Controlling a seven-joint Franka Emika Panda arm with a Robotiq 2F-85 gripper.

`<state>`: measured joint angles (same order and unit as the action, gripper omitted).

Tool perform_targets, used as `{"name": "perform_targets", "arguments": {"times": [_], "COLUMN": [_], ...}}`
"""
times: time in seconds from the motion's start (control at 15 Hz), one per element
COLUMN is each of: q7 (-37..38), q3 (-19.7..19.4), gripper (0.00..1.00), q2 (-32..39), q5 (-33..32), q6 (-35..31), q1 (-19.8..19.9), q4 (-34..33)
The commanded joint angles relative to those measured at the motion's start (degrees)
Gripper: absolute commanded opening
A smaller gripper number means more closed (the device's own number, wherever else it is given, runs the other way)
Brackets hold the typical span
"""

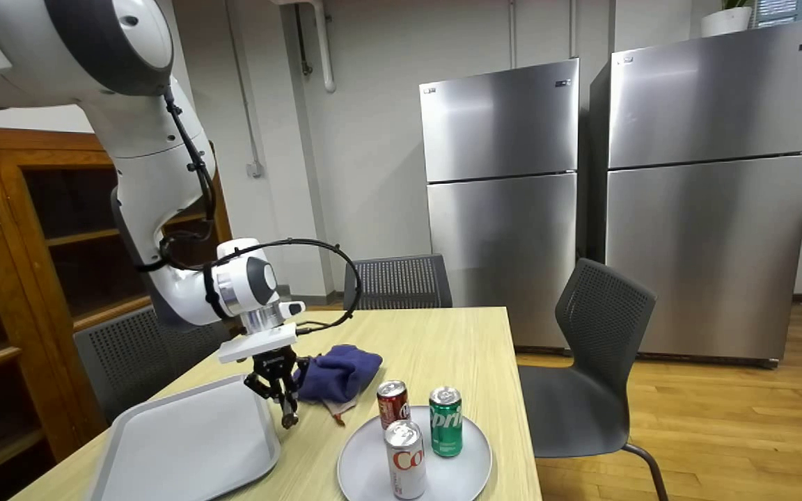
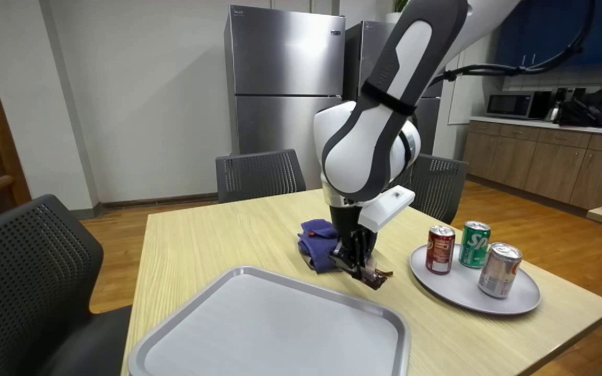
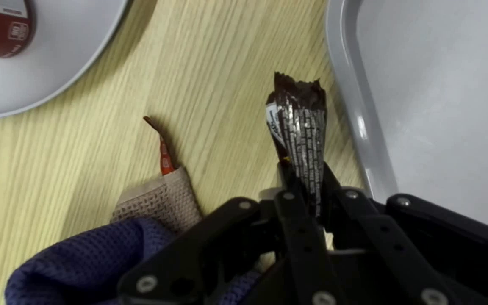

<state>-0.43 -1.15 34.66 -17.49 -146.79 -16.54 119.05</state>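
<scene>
Both sides of the end effector [image 3: 306,182] are squeezed together on one wrapper [image 3: 301,131]. It is dark brown, shiny and thin, with crinkly folds that catch the light, a small white patch on one side and a jagged end. It sticks out past the black fingertips [image 3: 331,180], over the desk [image 1: 443,341] and just beside one gray tray [image 3: 439,106]. Maybe it touches the desk underneath, but the view is too poor to be sure.

Its long side runs straight out from the end effector. In the wrist view it goes almost straight up, leaning a little to the left, with the jagged end at the top. In an exterior view, the wrapper [image 2: 373,279] points down and to the right.

One purple-blue cloth [image 1: 342,372] lies in a bunch close by. One tan woven piece [image 3: 159,197] peeks out from the cloth, and one thin red strip [image 3: 165,159] pokes out of that.

Farther away is one round gray plate [image 1: 363,459] with three cans standing up on it: one red can [image 1: 392,401], one green can [image 1: 446,426] and one silver can [image 1: 406,465]. Around the desk are three dark chairs [image 1: 603,327], and past them two big silver fridges [image 1: 502,223].
</scene>
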Motion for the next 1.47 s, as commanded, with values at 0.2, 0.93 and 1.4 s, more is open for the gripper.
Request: {"name": "perform_targets", "arguments": {"times": [0.2, 0.93, 1.4], "q7": [1.02, 2.24, 6.85], "q3": [-0.46, -1.52, -3.37], "gripper": [0.04, 0.76, 1.00], "q2": [2.10, 1.77, -2.42], "q5": [-1.05, -1.39, -1.67], "q6": [1.87, 0.96, -1.21], "q1": [0.91, 0.70, 0.56], "q4": [-2.62, -1.82, 1.02]}}
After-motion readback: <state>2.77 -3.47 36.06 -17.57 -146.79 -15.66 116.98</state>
